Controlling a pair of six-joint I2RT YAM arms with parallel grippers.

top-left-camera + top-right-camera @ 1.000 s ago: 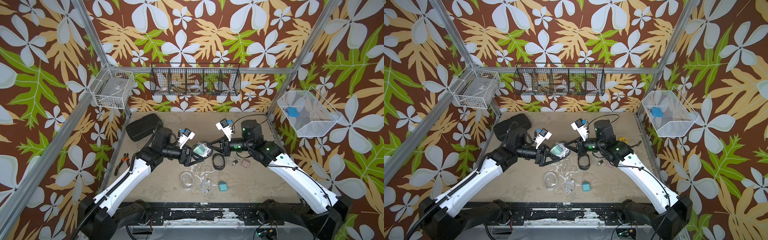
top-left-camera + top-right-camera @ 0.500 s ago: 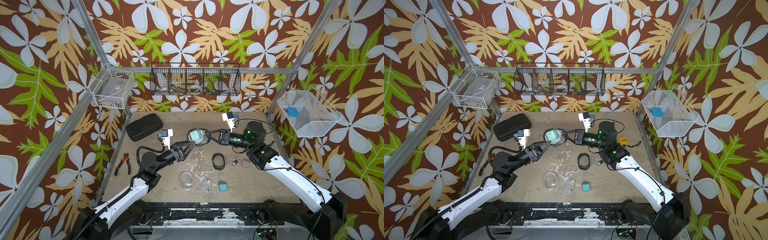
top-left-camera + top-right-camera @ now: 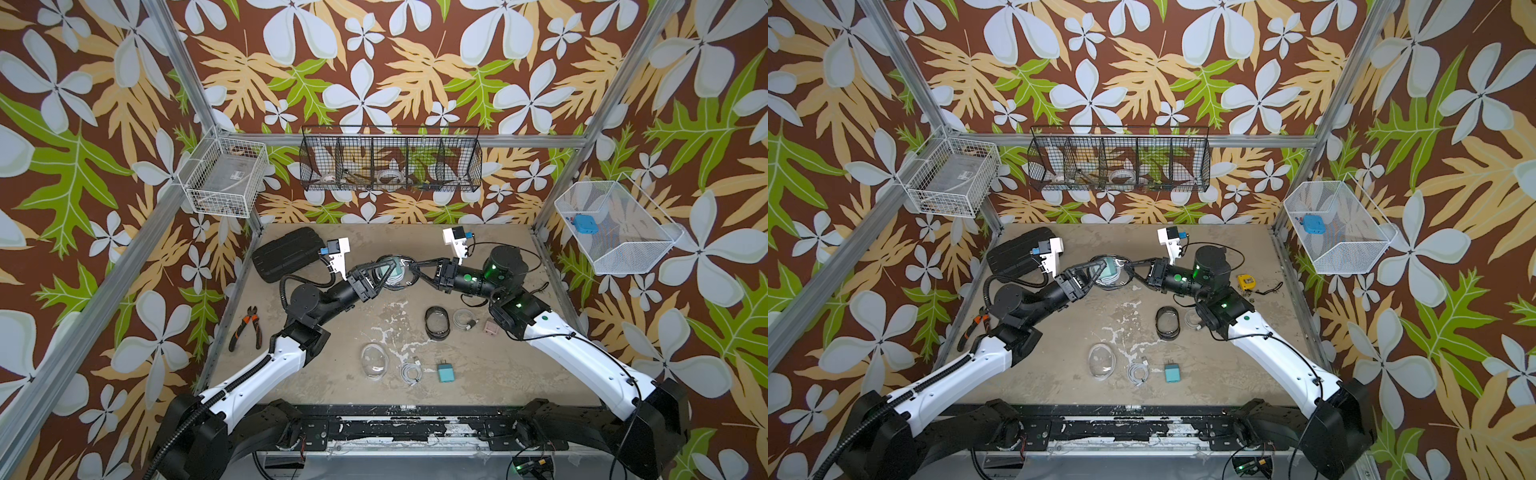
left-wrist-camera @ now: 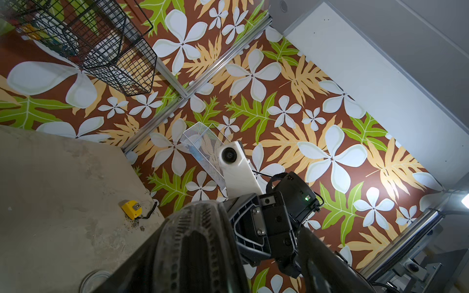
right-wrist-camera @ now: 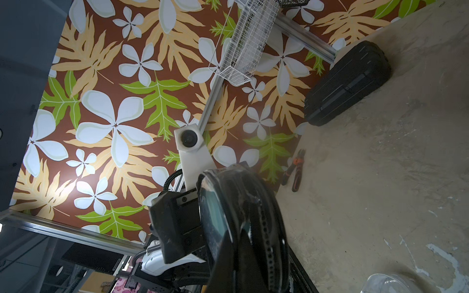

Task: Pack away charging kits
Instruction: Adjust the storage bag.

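- Top views: right claw [image 3: 412,269] is pinched together on the rim of the filled pouch [image 3: 400,277]. The mint plug [image 3: 1112,268] and some white cable show through the pouch's clear face.
- Left claw [image 3: 387,272] meets the same pouch from the opposite side, one finger on each side of it. Can't tell whether the fingers press on it or only straddle it.
- Filled pouch is level with the black hard case [image 3: 286,253], just off the case's right end, at the back of the table [image 3: 519,374]. Can't tell whether it touches the table.
- Empty black-rimmed pouch [image 3: 437,322], coiled cable [image 3: 463,319] and pink plug [image 3: 491,328] lie in a row, further right of the case and nearer the front.
- Clear pouch [image 3: 374,360], second cable [image 3: 410,371] and teal plug [image 3: 446,372] lie in another row, forward of the case again and closest to the front edge.
- Left wrist view: the filled pouch's ribbed rim fills the foreground, with the right claw's body behind it.
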